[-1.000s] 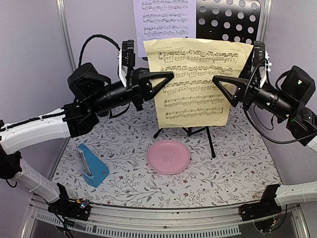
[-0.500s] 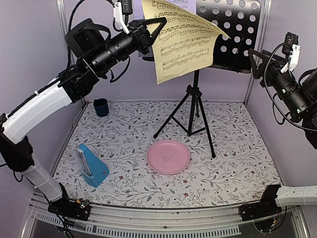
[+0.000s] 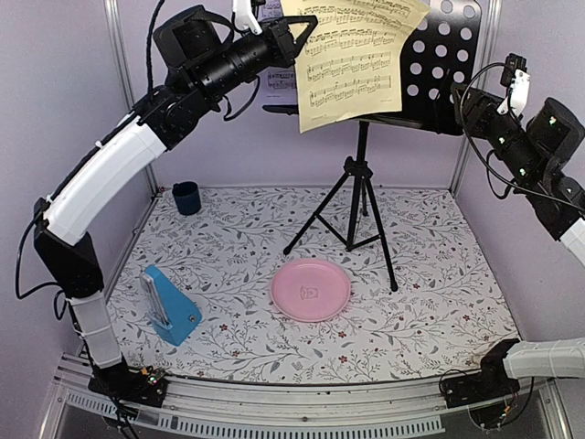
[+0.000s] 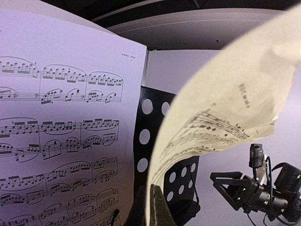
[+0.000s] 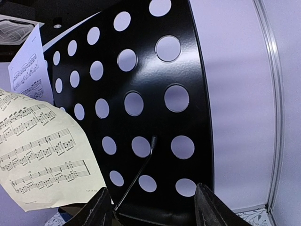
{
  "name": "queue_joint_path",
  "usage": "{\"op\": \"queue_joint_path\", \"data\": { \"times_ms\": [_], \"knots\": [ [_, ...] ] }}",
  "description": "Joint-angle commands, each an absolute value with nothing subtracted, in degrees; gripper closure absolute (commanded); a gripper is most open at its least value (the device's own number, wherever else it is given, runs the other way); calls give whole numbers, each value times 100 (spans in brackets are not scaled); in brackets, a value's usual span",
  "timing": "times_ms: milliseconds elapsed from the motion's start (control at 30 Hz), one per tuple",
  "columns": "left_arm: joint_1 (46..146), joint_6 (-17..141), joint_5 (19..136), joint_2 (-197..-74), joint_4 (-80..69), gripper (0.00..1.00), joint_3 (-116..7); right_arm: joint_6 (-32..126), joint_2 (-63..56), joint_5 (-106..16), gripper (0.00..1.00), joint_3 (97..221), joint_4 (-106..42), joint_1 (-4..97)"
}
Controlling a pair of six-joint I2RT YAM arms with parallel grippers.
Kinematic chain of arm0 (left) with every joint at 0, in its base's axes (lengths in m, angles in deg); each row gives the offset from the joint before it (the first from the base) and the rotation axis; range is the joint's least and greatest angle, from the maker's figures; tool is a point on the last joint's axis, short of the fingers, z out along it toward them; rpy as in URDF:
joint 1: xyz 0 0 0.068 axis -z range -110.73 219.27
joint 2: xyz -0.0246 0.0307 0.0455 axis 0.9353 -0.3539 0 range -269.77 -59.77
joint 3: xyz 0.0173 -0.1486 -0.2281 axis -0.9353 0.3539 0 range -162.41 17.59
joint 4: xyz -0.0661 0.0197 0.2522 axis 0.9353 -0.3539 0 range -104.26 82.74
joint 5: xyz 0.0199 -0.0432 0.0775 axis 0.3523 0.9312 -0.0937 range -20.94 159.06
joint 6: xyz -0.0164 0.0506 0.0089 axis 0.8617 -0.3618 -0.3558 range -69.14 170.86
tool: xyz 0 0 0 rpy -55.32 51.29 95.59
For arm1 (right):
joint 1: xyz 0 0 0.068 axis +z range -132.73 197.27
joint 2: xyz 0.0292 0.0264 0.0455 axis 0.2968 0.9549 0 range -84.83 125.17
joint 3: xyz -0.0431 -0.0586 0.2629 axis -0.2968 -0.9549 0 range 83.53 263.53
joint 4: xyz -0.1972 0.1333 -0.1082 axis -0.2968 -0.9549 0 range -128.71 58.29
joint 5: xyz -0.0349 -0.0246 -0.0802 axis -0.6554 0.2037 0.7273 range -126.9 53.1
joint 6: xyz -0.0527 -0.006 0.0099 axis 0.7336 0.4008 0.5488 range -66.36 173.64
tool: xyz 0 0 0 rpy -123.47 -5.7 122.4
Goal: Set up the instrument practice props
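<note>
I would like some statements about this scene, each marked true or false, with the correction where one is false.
1. The left gripper is shut on the yellow printed sheet of music. True.
2. The right gripper grips the black perforated tripod music stand. False: its jaws are open, holding nothing.
3. The small blue wedge-shaped metronome stands on the table. True.
4. The small dark blue cup sits on the pink round plate. False: the cup stands apart from the plate, at the table's far left corner.

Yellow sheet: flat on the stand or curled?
Curled, not seated. The left gripper pinches the yellow sheet by one edge; it bows in front of the music stand, one corner drooping below the ledge.
</note>
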State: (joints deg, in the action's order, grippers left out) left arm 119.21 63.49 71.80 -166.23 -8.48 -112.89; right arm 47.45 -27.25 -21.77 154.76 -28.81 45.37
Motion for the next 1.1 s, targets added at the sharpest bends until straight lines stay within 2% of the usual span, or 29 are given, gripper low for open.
{"op": "queue_joint_path", "data": {
  "times_ms": [0,233,600,800,1067],
  "knots": [
    [11711,6694,7367,-16812,-938,100,-11555,4292,-2551,-2912,41,15831,-2753,4362],
    [11712,6668,7425,-17018,-753,100,-11816,4116,-2186,-3233,49,16019,-2637,4346],
    [11731,6619,7600,-17477,-299,100,-12076,3908,-2102,-2946,51,15912,-2626,4347],
    [11746,6562,7795,-17852,-197,100,-12492,3964,-2003,-3025,56,15933,-2633,4346],
    [11824,6377,7644,-17895,44,100,-12506,4037,-1877,-2970,73,16009,-2589,4346]
  ]
}}
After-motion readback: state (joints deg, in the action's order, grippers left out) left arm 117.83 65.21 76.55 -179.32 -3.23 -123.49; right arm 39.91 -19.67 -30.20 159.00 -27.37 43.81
